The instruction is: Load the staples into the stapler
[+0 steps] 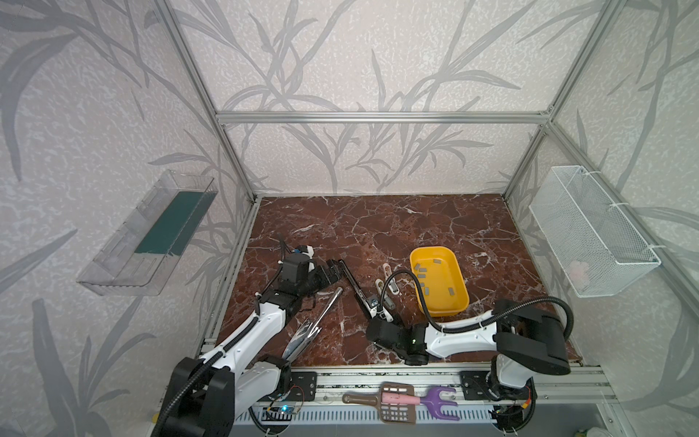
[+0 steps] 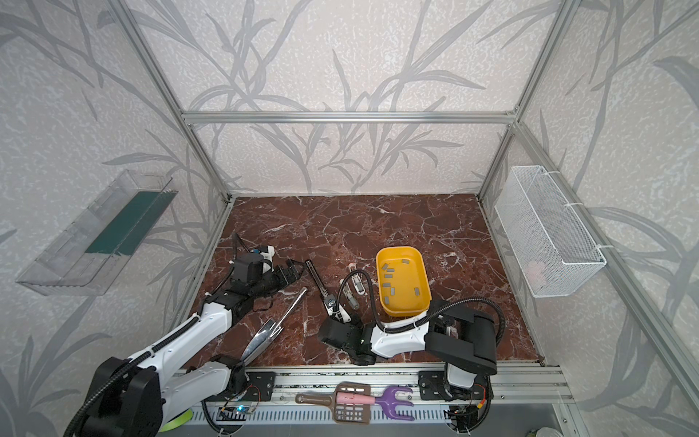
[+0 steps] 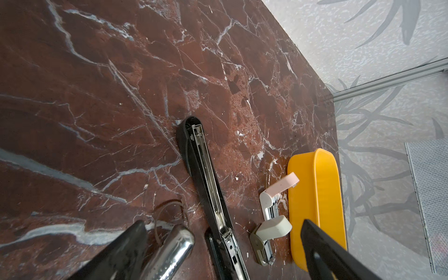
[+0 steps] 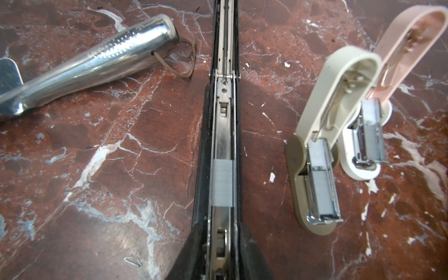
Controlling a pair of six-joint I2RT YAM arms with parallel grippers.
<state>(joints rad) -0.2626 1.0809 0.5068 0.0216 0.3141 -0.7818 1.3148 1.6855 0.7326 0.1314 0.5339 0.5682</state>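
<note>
A long black stapler (image 1: pixel 353 282) (image 2: pixel 319 282) lies opened flat on the marble table. In the right wrist view a grey strip of staples (image 4: pixel 222 183) sits in the stapler's (image 4: pixel 223 121) metal channel. My right gripper (image 1: pixel 378 312) (image 4: pixel 221 261) is at its near end, jaws closed against both sides of the rail. More staples (image 1: pixel 421 269) (image 2: pixel 389 270) lie in the yellow tray (image 1: pixel 446 308) (image 2: pixel 404 308). My left gripper (image 1: pixel 333 270) (image 3: pixel 223 257) hangs wide open by the stapler's (image 3: pixel 206 174) far end, holding nothing.
A metal garden tool lies left of the stapler. A beige small stapler (image 4: pixel 315 150) and a pink one (image 4: pixel 368 135) stand open beside the tray. A bent loose staple (image 4: pixel 133 261) lies on the table. A wire basket (image 1: pixel 590 234) hangs on the right wall.
</note>
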